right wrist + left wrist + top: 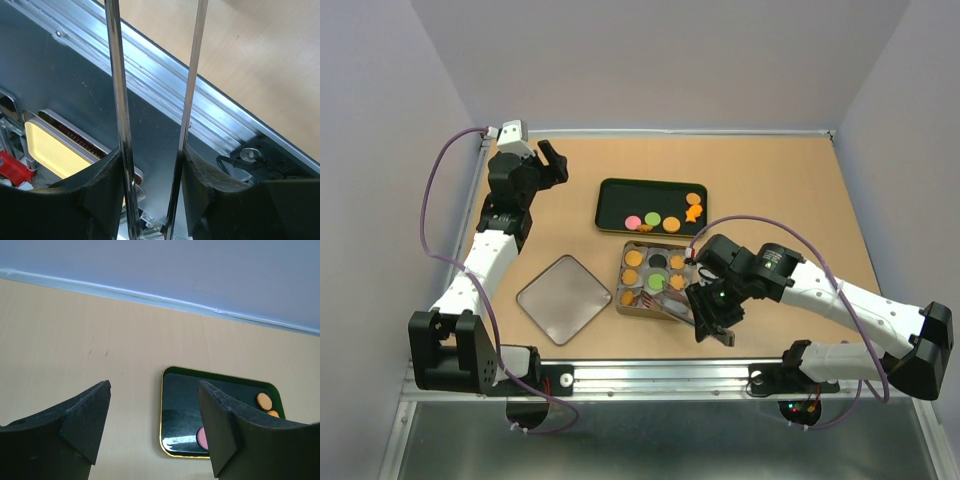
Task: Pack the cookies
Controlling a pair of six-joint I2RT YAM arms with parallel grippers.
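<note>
My right gripper (152, 165) is clamped on the tongs (116, 75), presumably to ferry cookies (652, 218) from the tray (618, 200) into the tin (620, 300); left gripper (155, 395) waits aside, jaws apart, empty.

Tan table (800, 180), viewed from its near edge. Toward the back, at centre, lies a black tray (620, 205). Just in front of it sits a compartmented tin (665, 246). Left of the tin and apart from it lies a square grey lid (563, 298), turned cornerwise. A metal rail (650, 375) borders the near edge.
</note>
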